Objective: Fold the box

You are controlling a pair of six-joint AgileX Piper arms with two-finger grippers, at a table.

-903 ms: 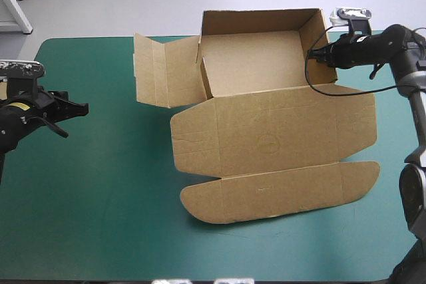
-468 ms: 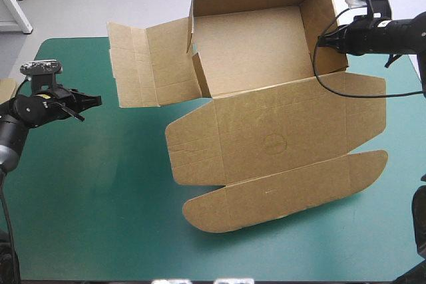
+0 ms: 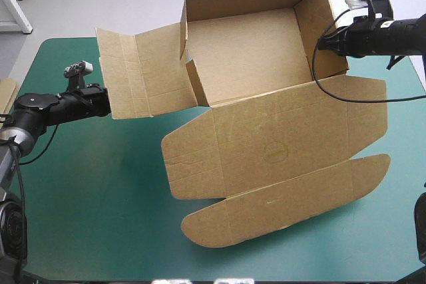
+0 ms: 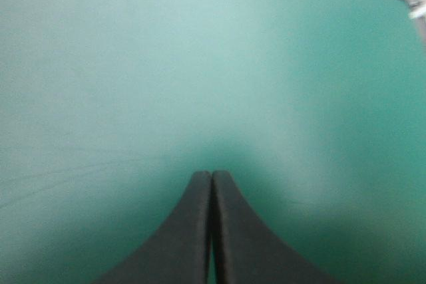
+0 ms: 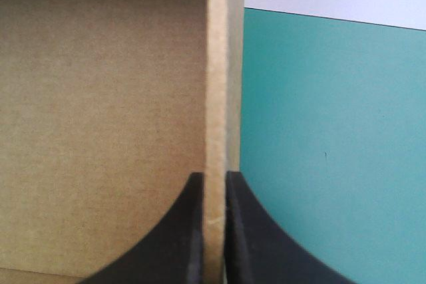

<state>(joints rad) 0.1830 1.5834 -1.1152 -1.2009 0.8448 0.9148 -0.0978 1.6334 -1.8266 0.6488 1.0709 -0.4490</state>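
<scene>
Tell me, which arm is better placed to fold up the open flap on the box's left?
Left. The left gripper is right at the flap's outer edge, fingers shut and empty. The right gripper is busy, shut on the box's right wall.

No words, numbers or brand names can be read in any view. The box (image 3: 253, 124) bears one faint round stamp (image 3: 274, 151) pressed into its flat middle panel (too faint to tell whether it holds any lettering)
</scene>
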